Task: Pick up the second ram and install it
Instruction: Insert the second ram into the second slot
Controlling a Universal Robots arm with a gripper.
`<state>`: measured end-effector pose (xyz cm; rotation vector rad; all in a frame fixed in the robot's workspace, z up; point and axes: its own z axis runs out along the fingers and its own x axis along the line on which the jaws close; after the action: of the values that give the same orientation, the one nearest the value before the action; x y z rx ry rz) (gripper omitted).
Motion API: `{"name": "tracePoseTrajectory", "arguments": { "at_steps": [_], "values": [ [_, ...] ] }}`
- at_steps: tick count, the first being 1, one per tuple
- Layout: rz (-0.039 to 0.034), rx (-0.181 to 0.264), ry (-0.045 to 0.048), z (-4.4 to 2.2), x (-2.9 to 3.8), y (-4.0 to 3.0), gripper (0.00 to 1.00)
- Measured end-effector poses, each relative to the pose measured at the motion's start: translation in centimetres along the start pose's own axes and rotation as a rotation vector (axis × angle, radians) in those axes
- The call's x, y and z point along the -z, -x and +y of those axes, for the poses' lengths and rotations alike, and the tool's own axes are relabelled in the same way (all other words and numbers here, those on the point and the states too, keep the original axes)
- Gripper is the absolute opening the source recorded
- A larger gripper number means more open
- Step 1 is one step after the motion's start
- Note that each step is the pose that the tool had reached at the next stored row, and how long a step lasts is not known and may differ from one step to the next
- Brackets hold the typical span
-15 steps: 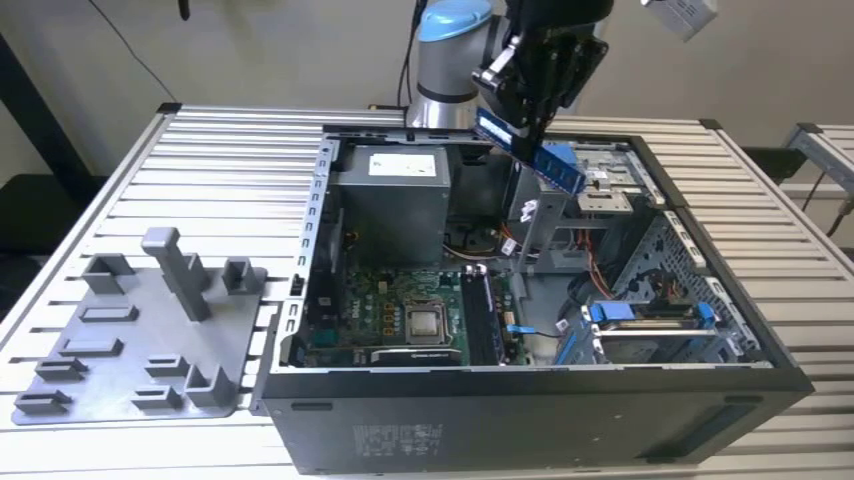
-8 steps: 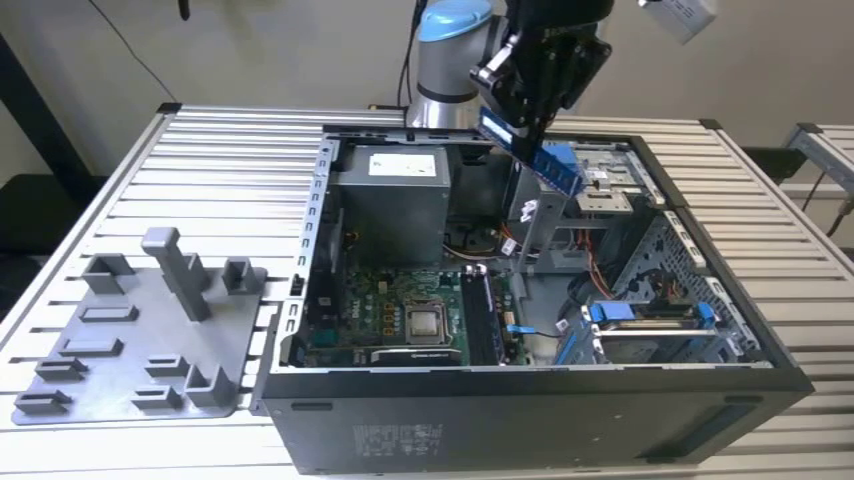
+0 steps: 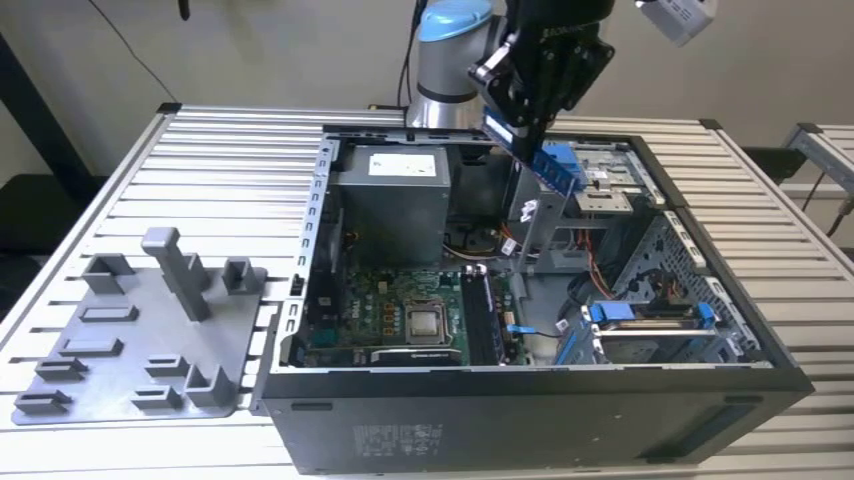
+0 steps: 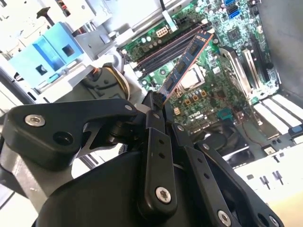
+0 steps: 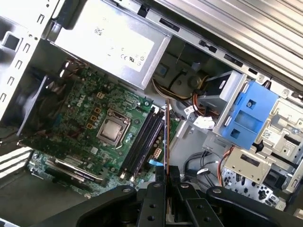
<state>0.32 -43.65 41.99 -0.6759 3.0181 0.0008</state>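
black fingers [image 4: 155, 127] pinch second ram [image 4: 187, 61], clear above open case [image 3: 534, 420]

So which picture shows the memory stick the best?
The second wrist view: the second ram shows its flat side, chips and all, held in the gripper. The first wrist view sees it edge-on, a thin line. The exterior view shows a slanted blue strip under the gripper.
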Motion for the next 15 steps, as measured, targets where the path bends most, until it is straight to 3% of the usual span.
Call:
{"name": "tracePoseTrajectory", "arguments": {
  "at_steps": [15],
  "values": [
    [0.0011, -0.105, -0.0050, 0.00, 0.00, 0.00, 0.14]
  ]
}}
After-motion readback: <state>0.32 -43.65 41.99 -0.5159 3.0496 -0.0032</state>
